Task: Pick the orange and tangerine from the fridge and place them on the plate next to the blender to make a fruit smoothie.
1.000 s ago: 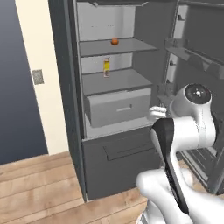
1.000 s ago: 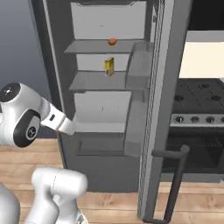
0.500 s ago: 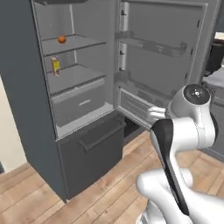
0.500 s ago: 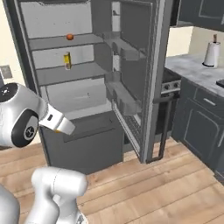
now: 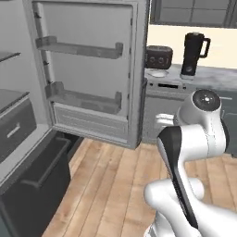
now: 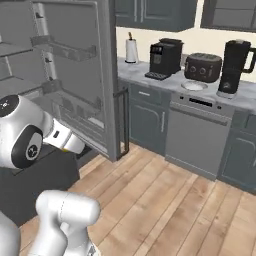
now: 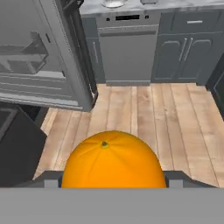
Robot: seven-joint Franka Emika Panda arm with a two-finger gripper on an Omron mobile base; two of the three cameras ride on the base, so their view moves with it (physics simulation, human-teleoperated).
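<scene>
Item: orange (image 7: 113,159), large, bright yellow-orange, smooth, stem dimple facing the hand camera; sits low in the hand view between the two dark finger tips, which flank it left and right; gripper (image 7: 113,181) closed on it, jaws held apart by the fruit's width. Item: fridge (image 5: 92,74), door swung open, pale grey inner face with two shelf bins one above the other; dark lower drawer front at the left edge of the left base view; in the right base view the open door stands left of the counter run. Item: blender (image 6: 233,67), tall black jug with side handle, upright on the pale counter at the far right of the right base view. Item: plate (image 6: 194,86), small, whitish, flat on the counter just beside the blender, in front of the toaster (image 6: 202,67). Item: coffee machine (image 6: 165,57), boxy, black, left of the toaster; paper towel roll (image 6: 131,50) further left. Item: dishwasher (image 6: 200,132), grey front, below the plate. Floor: light wood planks (image 7: 144,118)
</scene>
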